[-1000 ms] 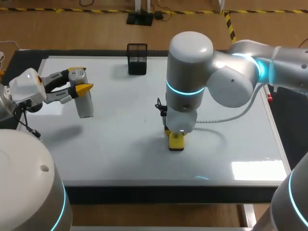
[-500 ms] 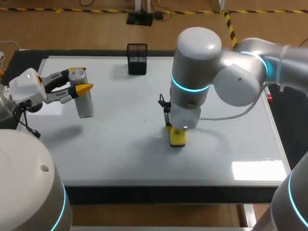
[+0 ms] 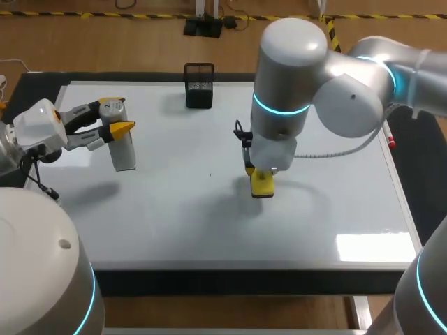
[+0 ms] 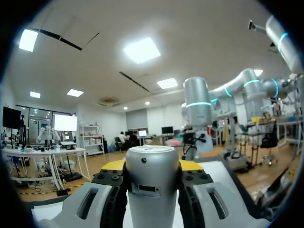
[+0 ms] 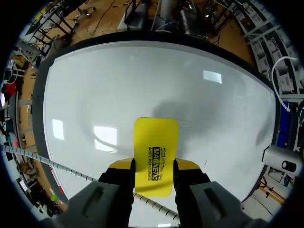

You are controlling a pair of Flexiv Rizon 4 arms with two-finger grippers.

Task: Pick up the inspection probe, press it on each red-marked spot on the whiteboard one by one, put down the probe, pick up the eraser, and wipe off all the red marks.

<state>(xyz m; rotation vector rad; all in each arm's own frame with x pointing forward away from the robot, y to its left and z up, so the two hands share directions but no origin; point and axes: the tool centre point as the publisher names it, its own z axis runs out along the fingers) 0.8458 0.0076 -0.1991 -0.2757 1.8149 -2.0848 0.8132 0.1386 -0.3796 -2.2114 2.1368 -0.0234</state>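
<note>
Over on the left, the left gripper [image 3: 115, 116] is clamped on the upright probe [image 3: 123, 150] above the whiteboard [image 3: 174, 209], while mid-board the right gripper [image 3: 260, 174] pinches the yellow eraser [image 3: 262, 185], long axis poking out ahead of its fingers.

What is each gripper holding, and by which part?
The left gripper holds the probe by its sides near the top; right gripper holds the yellow eraser by its long edges.
</note>
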